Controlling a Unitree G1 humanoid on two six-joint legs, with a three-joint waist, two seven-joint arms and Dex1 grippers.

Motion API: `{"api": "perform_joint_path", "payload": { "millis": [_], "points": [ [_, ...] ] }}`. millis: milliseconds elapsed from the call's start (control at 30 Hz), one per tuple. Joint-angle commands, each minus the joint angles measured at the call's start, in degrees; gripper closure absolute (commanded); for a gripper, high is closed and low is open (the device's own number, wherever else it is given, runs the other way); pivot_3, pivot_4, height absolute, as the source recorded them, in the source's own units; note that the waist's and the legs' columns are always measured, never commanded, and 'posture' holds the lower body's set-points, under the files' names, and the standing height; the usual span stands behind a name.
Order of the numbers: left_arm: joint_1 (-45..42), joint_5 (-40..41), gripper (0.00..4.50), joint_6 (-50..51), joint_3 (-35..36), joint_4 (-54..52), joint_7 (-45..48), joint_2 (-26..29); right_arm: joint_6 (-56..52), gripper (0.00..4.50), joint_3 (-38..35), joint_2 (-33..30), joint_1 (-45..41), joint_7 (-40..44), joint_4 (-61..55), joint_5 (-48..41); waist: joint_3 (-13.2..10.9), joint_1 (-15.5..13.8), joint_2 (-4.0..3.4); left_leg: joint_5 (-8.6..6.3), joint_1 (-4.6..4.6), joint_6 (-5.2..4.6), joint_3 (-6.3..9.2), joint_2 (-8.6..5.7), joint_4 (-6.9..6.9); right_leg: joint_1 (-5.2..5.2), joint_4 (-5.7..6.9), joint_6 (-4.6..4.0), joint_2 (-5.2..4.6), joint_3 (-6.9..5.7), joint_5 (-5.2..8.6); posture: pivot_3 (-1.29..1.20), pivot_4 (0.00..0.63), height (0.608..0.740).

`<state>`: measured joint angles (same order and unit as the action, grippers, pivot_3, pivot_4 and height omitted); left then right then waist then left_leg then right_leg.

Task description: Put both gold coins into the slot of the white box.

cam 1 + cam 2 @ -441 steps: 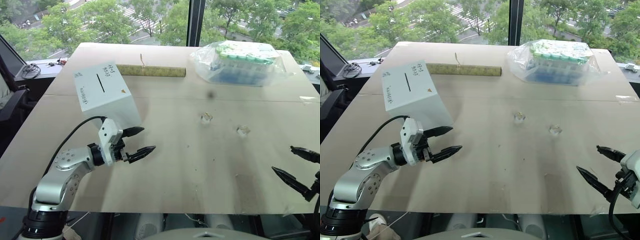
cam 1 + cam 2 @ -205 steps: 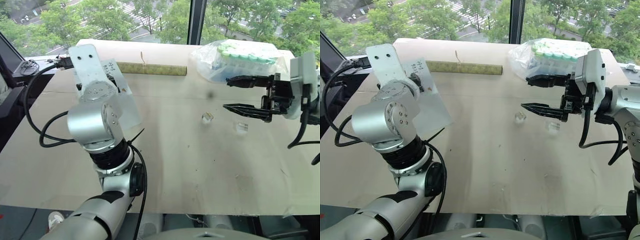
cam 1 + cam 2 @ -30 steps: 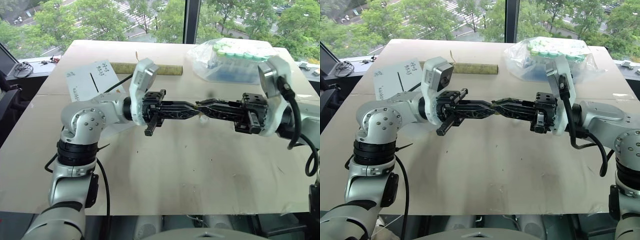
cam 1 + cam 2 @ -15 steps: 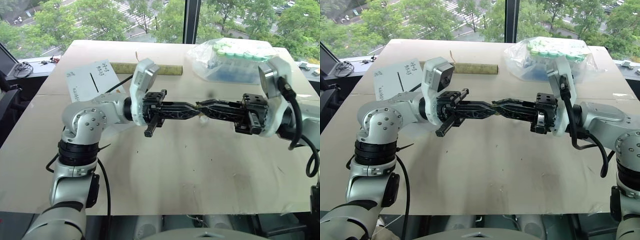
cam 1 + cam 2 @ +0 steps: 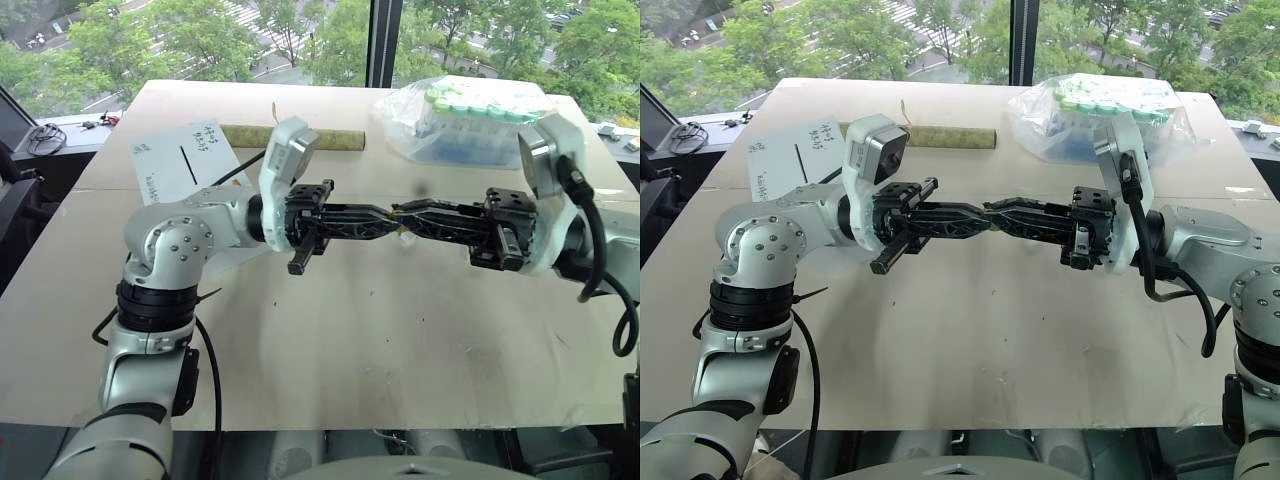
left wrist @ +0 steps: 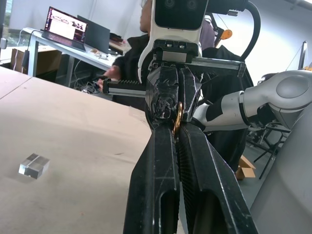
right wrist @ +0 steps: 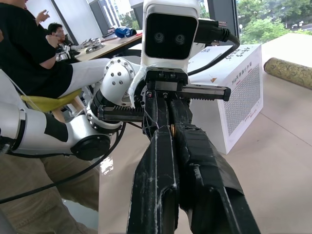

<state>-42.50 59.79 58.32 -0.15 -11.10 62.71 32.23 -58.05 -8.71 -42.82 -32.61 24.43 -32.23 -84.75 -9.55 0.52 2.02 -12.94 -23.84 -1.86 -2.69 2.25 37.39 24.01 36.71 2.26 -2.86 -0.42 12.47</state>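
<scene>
While both arms reach level toward each other above the middle of the tabletop point(image 5: 330, 340), the left gripper point(image 5: 388, 218) and right gripper point(image 5: 402, 217) meet tip to tip. Both pairs of fingers are pressed together. In the left wrist view, a gold coin point(image 6: 178, 117) sits edge-on at the junction of the two sets of fingertips; which gripper holds it cannot be determined. The white box point(image 5: 176, 165) stands near the far left corner, just behind the left arm, its slot point(image 5: 187, 164) facing upward. A bag of green-capped tubes point(image 5: 476, 118) lies at the far right corner. One clear plastic piece point(image 6: 34, 165) rests on the tabletop.
</scene>
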Motion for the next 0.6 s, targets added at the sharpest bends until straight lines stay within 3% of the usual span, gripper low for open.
{"api": "perform_joint_path", "payload": {
  "millis": [33, 133, 167, 233, 433, 467, 600],
  "points": [
    [0.02, 0.45, 4.32, -0.97, 1.61, -1.22, -0.13, 0.06, 1.46, 4.5, -0.07, -0.4, -0.68, 1.02, -1.53, -0.97, 0.0, 0.0, 0.0, 0.0, 0.0, 0.0, 0.0, 0.0, 0.0, 0.0, 0.0, 0.0, 0.0, 0.0, 0.0, 0.0, 0.15, 0.74],
    [0.03, 0.48, 4.32, -0.98, 1.65, -1.32, -0.25, 0.04, 2.12, 4.5, -0.07, 0.17, -0.94, 1.19, -1.13, -0.5, 0.0, 0.0, 0.0, 0.0, 0.0, 0.0, 0.0, 0.0, 0.0, 0.0, 0.0, 0.0, 0.0, 0.0, 0.0, 0.0, 0.15, 0.74],
    [0.07, 0.49, 4.5, -1.01, 1.65, -1.37, -0.24, 0.02, 2.37, 3.89, -0.19, 0.41, -1.11, 1.13, -0.73, -0.89, 0.0, 0.0, 0.0, 0.0, 0.0, 0.0, 0.0, 0.0, 0.0, 0.0, 0.0, 0.01, 0.0, 0.0, 0.0, 0.0, 0.15, 0.74],
    [0.1, 0.57, 4.5, -0.98, 1.66, -1.42, -0.28, 0.02, 2.55, 3.13, -0.15, 0.24, -1.22, 1.68, -0.7, -0.83, 0.0, 0.0, 0.0, 0.0, 0.0, 0.0, 0.0, 0.0, 0.0, 0.0, 0.0, 0.0, 0.0, 0.0, 0.0, 0.0, 0.15, 0.74],
    [0.33, 0.75, 4.5, -0.96, 1.92, -1.54, -0.51, 0.08, 3.05, 0.21, -0.98, -0.52, -0.14, 1.44, -1.38, -2.24, 0.0, 0.0, 0.0, 0.0, 0.0, 0.0, 0.0, 0.01, 0.0, 0.0, 0.0, 0.05, 0.0, 0.0, -0.03, 0.0, 0.15, 0.74],
    [0.52, 0.66, 4.5, -1.07, 2.01, -1.73, -0.65, 0.05, 3.17, 0.02, -1.28, -0.79, 0.11, 1.49, -1.59, -2.21, 0.0, 0.0, 0.0, 0.0, 0.0, 0.0, 0.0, 0.01, 0.0, 0.0, 0.0, 0.04, 0.0, 0.0, -0.03, 0.0, 0.15, 0.74],
    [1.68, 0.55, 4.5, -1.83, 2.88, -3.22, -1.81, -0.01, 4.83, 0.02, -2.5, -2.4, 1.83, 2.4, -3.16, 2.05, 0.0, -0.05, 0.0, 0.0, 0.0, 0.0, 0.0, 0.01, 0.0, 0.0, 0.0, 0.02, -0.01, 0.0, -0.01, 0.0, 0.15, 0.74]
  ]
}}
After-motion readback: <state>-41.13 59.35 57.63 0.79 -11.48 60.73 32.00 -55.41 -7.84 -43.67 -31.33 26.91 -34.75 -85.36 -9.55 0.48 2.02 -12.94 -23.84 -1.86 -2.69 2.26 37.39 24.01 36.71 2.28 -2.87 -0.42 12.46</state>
